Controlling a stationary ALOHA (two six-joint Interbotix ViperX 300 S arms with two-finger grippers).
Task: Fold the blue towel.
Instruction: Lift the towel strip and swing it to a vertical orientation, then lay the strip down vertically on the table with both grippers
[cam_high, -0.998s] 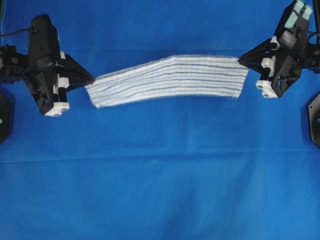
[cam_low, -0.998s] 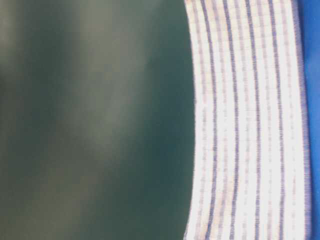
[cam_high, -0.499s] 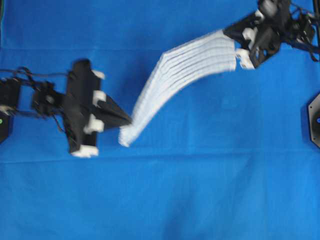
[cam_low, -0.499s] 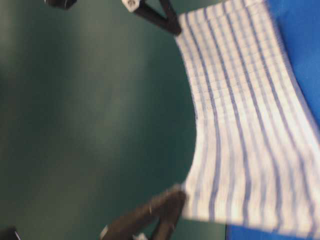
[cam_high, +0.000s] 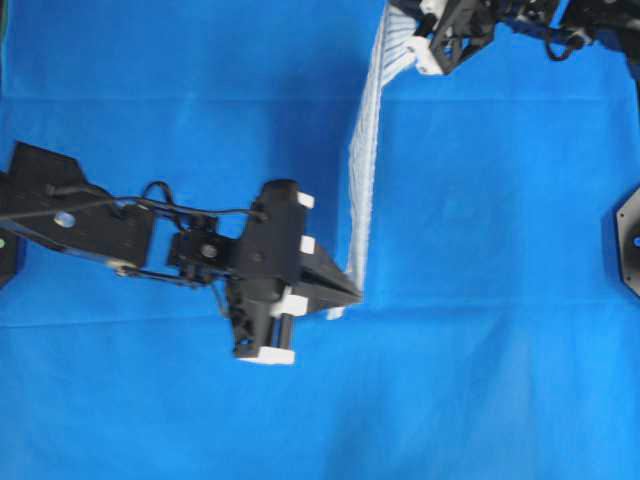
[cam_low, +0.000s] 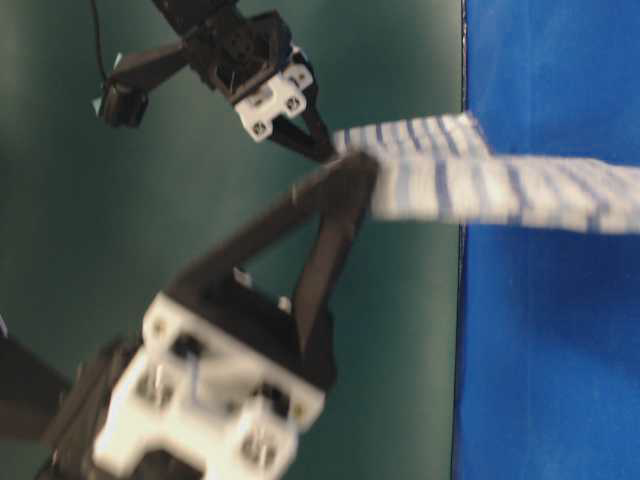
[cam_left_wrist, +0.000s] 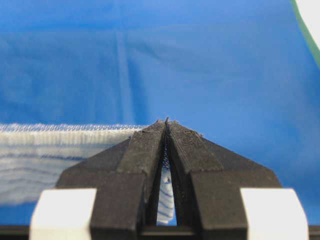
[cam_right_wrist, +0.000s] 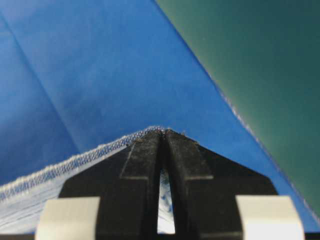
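Overhead view has the towel (cam_high: 362, 165) strung between the two grippers, lifted off the blue table cover (cam_high: 480, 380) and seen almost edge-on, running from the top of the frame down toward the middle. The left gripper (cam_high: 352, 292) has the lower end, and the right gripper (cam_high: 405, 30) has the upper end right at the top edge of the frame.

The step in hand looks like carrying the held edge over to lay the cloth down in a fold. To do it well I'd keep both ends at the same height and keep a bit of tension, so the cloth comes down flat instead of bunching. Line up the corners before letting go. Let the hanging part touch down first, then lower the pinched edge onto it.

On the fingers: in the left wrist view they're clamped nearly together, with striped fabric squeezed in the slot between them. The right wrist view shows the same thing, with the tips pressed tight on the towel's hem. Neither one is touching the cover as far as I can tell.
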